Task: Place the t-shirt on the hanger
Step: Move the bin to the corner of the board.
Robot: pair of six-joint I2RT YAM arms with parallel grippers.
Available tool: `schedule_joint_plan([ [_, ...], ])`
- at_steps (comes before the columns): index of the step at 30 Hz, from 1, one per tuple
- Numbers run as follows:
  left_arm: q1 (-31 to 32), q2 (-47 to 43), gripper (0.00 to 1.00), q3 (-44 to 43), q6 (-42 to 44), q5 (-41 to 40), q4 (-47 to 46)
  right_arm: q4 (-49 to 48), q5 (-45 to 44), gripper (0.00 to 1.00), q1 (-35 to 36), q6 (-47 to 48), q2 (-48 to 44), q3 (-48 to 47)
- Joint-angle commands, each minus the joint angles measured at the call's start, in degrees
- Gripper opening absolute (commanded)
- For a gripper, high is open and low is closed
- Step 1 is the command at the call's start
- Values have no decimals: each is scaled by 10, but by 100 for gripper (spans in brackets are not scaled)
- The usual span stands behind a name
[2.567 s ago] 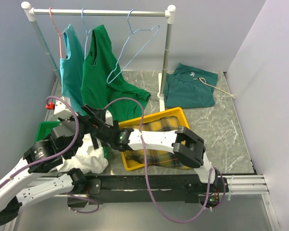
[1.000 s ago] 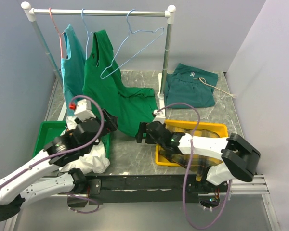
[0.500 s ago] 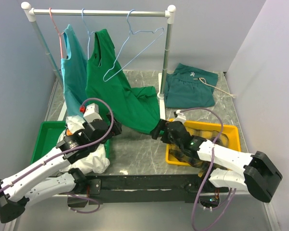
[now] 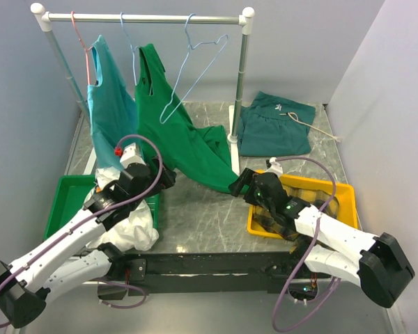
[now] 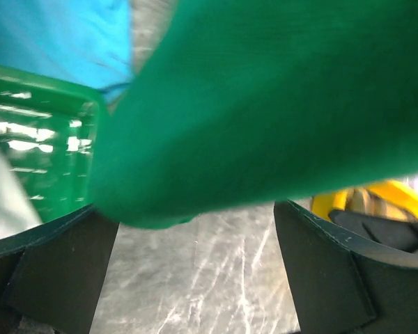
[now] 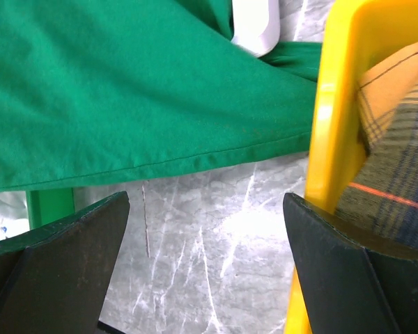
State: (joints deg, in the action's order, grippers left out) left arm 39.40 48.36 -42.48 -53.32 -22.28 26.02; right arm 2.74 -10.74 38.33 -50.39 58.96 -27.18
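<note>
Presently both pincers stand wide, nothing held: left gripper point(image 4: 165, 180) and right gripper point(image 4: 236, 185) flank the hem of the green shirt point(image 4: 188, 149). The t-shirt point(image 4: 134, 231) lies crumpled at the green tray point(image 4: 63, 198), near left. The hanger point(image 4: 190, 43) hangs bare on the far rail point(image 4: 146, 17).

Soft, even light, faint shadows. The top view is sharp. The left wrist view is blurred, glare on the green tray point(image 5: 35, 136); the right wrist view is crisp, marble tabletop point(image 6: 216, 264) shining.
</note>
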Motion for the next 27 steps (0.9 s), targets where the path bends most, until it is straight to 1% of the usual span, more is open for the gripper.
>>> schedule_joint_plan([
  [1,-1,32,96,-6,48,79,-82,82,-44,100,-10,16,-10,7],
  [3,9,44,97,-9,48,86,-93,82,-39,100,-10,20,10,-1],
  [6,63,54,96,5,31,55,-117,74,-33,100,-10,19,29,-2],
  [7,93,59,96,10,22,47,-124,68,-33,100,-10,17,31,-2],
  [9,118,75,96,23,-18,28,-137,66,-33,100,-10,18,34,-2],
  [11,150,94,96,35,-54,-18,-152,67,-33,100,-11,19,35,-5],
  [12,159,100,96,53,-77,-28,-192,69,-33,100,-10,20,35,-9],
  [13,166,106,96,61,-88,-52,-213,71,-34,100,-10,21,34,-9],
  [15,167,137,96,72,-122,-85,-254,73,-35,100,-10,21,34,-12],
  [16,167,149,96,72,-134,-122,-257,74,-34,100,-10,21,34,-13],
  [17,166,162,96,71,-139,-136,-286,75,-34,100,-9,21,34,-15],
  [18,167,190,96,71,-137,-143,-310,76,-33,100,-9,21,34,-16],
  [19,167,205,96,71,-138,-149,-356,77,-35,100,-10,21,32,-16],
  [22,167,269,97,56,-124,-153,-426,78,-38,100,-10,18,31,-16],
  [24,167,309,96,42,-116,-149,-449,79,-40,100,-10,15,32,-16],
  [26,167,333,99,25,-117,-154,-457,75,-39,100,-9,14,33,-15],
  [27,167,352,94,21,-124,-170,-454,74,-39,100,-9,13,34,-14],
])
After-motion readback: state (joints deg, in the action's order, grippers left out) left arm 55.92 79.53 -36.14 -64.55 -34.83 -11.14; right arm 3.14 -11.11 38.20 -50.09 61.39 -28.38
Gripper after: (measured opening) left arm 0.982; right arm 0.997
